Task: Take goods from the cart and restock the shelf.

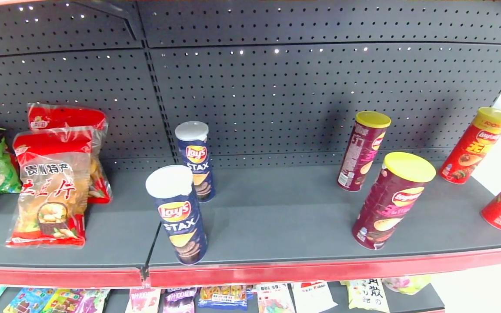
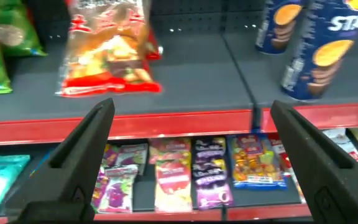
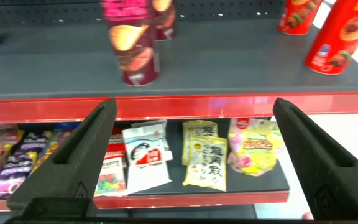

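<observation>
So we count two dark blue crisp tubes with white lids point(image 1: 176, 213) standing centre-left of the head view on the grey metal shelf with the red front edge point(image 1: 276, 217), two maroon yellow-lidded tubes point(image 1: 392, 200) centre-right, two red tubes point(image 1: 474, 145) far right, two red-and-clear snack bags point(image 1: 50, 195) left. Our left gripper point(image 2: 192, 106) and right gripper point(image 3: 196, 102) both gape wide, holding nothing.

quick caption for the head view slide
Grey shelf holding blue chip cans, purple cans, red cans and snack bags.

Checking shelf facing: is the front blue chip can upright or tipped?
Upright: front blue chip can stands base-down on the shelf, white lid up.
</observation>
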Controlling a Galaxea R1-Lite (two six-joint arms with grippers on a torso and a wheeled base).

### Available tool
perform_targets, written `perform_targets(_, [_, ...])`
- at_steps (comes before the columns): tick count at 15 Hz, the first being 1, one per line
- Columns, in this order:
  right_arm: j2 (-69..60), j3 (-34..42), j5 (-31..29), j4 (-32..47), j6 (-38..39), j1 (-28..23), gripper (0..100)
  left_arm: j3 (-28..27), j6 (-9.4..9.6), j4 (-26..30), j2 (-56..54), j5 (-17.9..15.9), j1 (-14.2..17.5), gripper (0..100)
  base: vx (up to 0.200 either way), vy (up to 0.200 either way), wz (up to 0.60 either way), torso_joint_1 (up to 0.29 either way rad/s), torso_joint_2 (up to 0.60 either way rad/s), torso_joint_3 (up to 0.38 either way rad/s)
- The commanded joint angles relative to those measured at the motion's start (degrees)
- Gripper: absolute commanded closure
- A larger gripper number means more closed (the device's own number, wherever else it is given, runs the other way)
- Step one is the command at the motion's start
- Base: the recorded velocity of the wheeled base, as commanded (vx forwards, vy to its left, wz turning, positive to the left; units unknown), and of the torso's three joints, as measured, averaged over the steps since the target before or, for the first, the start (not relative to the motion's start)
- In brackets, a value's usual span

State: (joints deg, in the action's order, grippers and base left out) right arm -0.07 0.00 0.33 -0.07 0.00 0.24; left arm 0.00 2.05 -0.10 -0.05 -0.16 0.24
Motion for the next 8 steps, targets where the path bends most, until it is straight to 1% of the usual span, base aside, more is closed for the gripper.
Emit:
perform_targets(1, [0.07,0.0,0.02,-0.01,0.0,0.02,0,0.0,-0.03,0.01,0.05,0.07,0.02,0,-0.2,-0.2,0.0,0.007,0.0,0.007])
perform_targets(2, [0.07,0.0,0.02,-0.01,0.0,0.02,0,0.0,-0.03,0.01,0.05,0.07,0.02,0,-0.2,-0.2,0.0,-0.002,0.01,0.002])
perform_targets(8, [0.07,0.0,0.02,-0.01,0.0,0.02,0,0.0,-0.03,0.01,0.05,-0.02,0.02,0,-0.2,0.0,0.0,-0.005,0.0,0.006])
